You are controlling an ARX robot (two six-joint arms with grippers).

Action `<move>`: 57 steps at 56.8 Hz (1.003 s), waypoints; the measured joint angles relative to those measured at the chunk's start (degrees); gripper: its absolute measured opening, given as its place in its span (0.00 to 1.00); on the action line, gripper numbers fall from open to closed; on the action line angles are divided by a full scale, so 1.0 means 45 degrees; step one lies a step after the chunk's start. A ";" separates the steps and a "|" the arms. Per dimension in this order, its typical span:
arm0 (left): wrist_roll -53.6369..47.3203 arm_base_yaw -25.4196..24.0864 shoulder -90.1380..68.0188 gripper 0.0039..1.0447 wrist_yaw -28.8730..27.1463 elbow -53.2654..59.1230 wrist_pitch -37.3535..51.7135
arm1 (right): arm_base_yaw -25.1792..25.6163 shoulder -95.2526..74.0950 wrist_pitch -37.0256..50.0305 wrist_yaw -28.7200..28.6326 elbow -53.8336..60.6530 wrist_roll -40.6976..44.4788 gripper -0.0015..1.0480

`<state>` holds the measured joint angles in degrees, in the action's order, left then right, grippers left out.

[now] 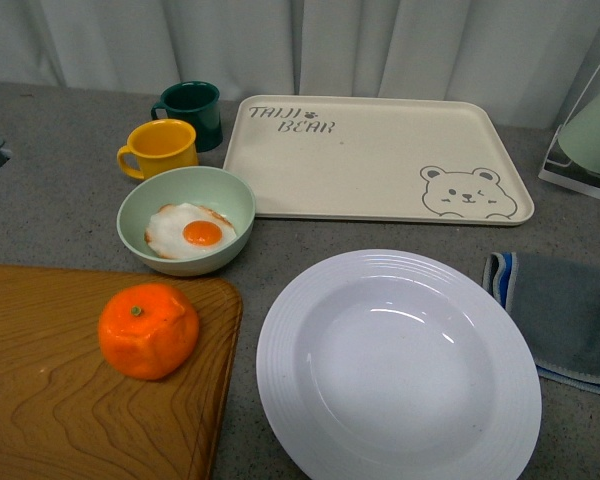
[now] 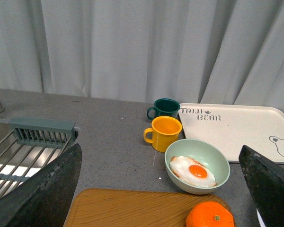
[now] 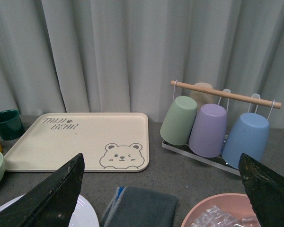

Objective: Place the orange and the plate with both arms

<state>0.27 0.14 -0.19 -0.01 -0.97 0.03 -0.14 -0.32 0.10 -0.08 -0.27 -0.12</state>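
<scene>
The orange (image 1: 148,330) sits on the right end of a wooden cutting board (image 1: 50,400) at the front left; it also shows in the left wrist view (image 2: 209,216). The large white plate (image 1: 397,368) lies empty on the grey counter at the front right; a sliver of its rim shows in the right wrist view (image 3: 80,213). Neither arm shows in the front view. My left gripper (image 2: 163,189) is open and empty, hanging above the board, in front and to the left of the orange. My right gripper (image 3: 163,189) is open and empty, in front of the grey cloth (image 3: 139,208).
A pale green bowl (image 1: 185,219) with a fried egg stands behind the orange, a yellow mug (image 1: 160,148) and a dark green mug (image 1: 192,110) behind it. A cream bear tray (image 1: 375,158) lies at the back. A cup rack (image 3: 217,125), pink tub (image 3: 222,213) and sink rack (image 2: 23,156) flank the scene.
</scene>
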 joint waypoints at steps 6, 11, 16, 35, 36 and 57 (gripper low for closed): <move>0.0000 0.0000 0.0000 0.94 0.0000 0.0000 0.0000 | 0.0000 0.0000 0.0000 0.0000 0.0000 0.0000 0.91; 0.0000 0.0000 0.0000 0.94 0.0000 0.0000 0.0000 | 0.0000 0.0000 0.0000 0.0000 0.0000 0.0000 0.91; 0.0000 0.0000 0.0000 0.94 0.0000 0.0000 0.0000 | 0.0000 0.0000 0.0000 0.0000 0.0000 0.0000 0.91; 0.2987 0.1112 -0.8529 0.94 0.0024 -0.1851 0.0991 | 0.0000 0.0019 0.0000 0.0000 0.0000 0.0000 0.91; 0.3104 0.1185 -0.9165 0.94 0.0029 -0.2021 0.1447 | 0.0000 0.0019 0.0000 0.0000 0.0000 0.0000 0.91; 0.3089 0.1783 -1.7758 0.94 0.0563 -0.4235 0.3084 | 0.0000 0.0024 0.0000 0.0000 0.0000 0.0000 0.91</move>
<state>14.17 8.16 -80.09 2.52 -20.03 13.91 -0.14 -0.21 0.10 -0.08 -0.27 -0.12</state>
